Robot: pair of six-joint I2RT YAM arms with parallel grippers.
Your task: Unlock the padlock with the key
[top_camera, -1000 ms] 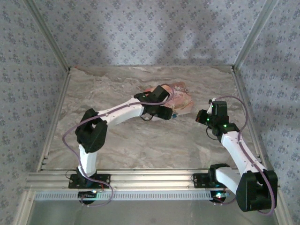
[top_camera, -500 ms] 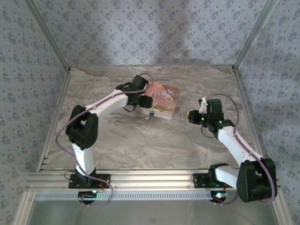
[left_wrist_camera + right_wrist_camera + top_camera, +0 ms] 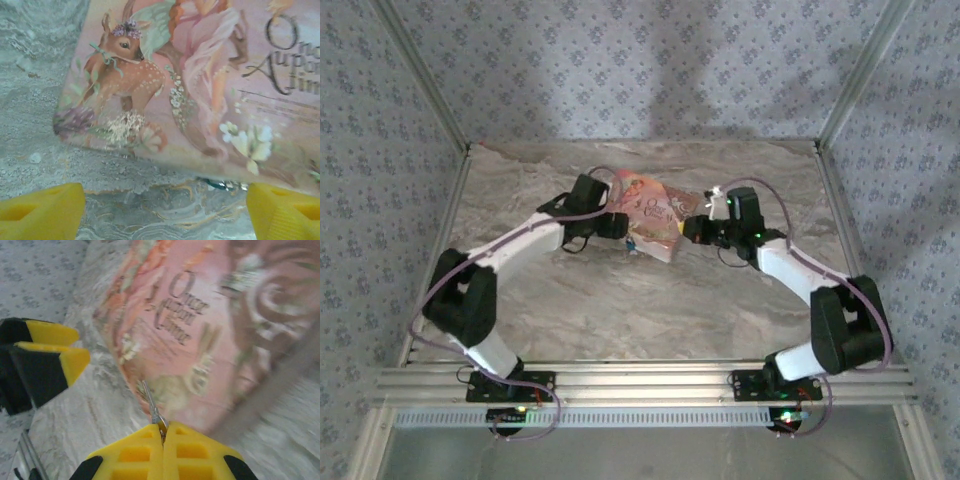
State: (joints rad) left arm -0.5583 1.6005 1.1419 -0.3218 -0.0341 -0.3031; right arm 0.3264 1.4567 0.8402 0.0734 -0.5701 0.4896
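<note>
– Both arms have swung leftward since a second ago. The left arm [image 3: 520, 240] has drawn back toward 9 o'clock and the right arm [image 3: 790, 265] has reached toward 10 o'clock. The pink box [image 3: 658, 208] has shifted toward 9 o'clock as well.

– Where does the box lie now?

– On the marbled tabletop [image 3: 620, 310], a little toward 12 o'clock from its middle. It sits askew between the two claws, one corner pointing to 6 o'clock.

– And the left claw?

– The left claw [image 3: 160, 217] stands at the box's 9 o'clock side. It is spread wide, with nothing between its yellow fingers [image 3: 42, 215]. In its wrist view the printed deer [image 3: 125, 75] on the box faces it just past the tips.

– The right one?

– The right claw [image 3: 162, 434] is at the box's 3 o'clock side, its fingers pressed fully together on the key [image 3: 149, 401]. The thin silvery shaft sticks out from the tips toward the box. I cannot tell whether it touches the box.

– And the padlock?

– The padlock [image 3: 632, 243] lies on the tabletop at the box's 7 o'clock edge, just beside the left claw and well apart from the key. In the left wrist view only a teal bit with a silvery glint peeks from under the box's near edge, toward 5 o'clock.
</note>
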